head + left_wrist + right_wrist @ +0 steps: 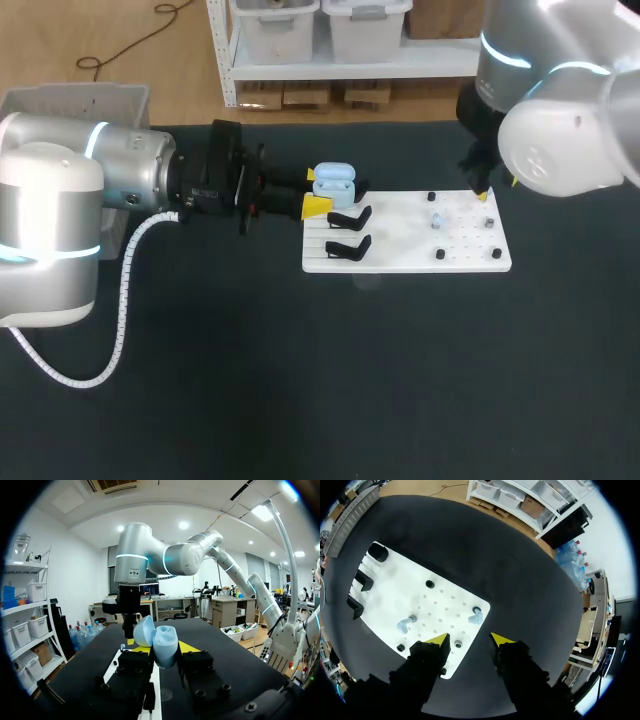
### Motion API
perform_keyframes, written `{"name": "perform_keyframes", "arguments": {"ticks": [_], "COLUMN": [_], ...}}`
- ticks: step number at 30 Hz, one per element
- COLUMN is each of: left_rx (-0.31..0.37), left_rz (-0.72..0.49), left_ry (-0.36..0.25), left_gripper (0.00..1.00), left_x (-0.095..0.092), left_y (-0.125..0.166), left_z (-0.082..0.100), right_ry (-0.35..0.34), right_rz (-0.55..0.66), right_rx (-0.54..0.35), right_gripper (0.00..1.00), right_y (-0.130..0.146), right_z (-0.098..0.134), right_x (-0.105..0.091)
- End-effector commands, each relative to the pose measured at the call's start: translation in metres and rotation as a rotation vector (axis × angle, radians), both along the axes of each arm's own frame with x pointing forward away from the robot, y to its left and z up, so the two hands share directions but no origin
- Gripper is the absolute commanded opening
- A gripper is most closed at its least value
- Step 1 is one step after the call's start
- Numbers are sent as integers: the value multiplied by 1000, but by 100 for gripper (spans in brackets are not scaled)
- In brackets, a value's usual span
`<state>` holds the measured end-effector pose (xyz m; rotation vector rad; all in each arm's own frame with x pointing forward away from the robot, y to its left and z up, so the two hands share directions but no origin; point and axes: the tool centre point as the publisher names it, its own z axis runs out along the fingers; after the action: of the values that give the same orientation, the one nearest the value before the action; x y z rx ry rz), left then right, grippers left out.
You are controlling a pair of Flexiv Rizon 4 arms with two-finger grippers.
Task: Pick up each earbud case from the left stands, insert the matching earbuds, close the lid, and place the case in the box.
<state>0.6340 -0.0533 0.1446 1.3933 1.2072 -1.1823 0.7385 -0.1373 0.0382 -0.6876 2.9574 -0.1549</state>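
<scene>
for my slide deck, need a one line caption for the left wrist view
Left gripper grips an open light blue earbud case, the right gripper hanging beyond it.

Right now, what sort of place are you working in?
Probably a robotics lab or test bench. A dark table carries a white board fitted with black stands and small pegs. My left gripper holds a light blue earbud case, and my right gripper hovers over the board.

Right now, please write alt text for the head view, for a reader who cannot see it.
The left gripper holds an open light-blue earbud case by the black stands at the left end of a white board. The right gripper hangs open over the board's far right corner.
</scene>
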Motion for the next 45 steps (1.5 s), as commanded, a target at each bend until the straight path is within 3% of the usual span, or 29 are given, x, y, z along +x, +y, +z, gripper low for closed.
{"name": "perform_keyframes", "arguments": {"ticks": [1,25,45], "left_rx": [-3,-3,-3], "left_rz": [2,2,2], "left_ry": [-3,-3,-3], "left_gripper": [0,0,0], "left_x": [0,0,0], "left_y": [0,0,0], "left_z": [-1,-1,-1], "right_ry": [25,37,-3], "right_rz": [-11,-26,-29], "right_rx": [6,8,-20], "right_gripper": [51,46,37], "right_y": [0,0,0], "right_z": [-5,-18,-22], "right_x": [6,16,19]}}
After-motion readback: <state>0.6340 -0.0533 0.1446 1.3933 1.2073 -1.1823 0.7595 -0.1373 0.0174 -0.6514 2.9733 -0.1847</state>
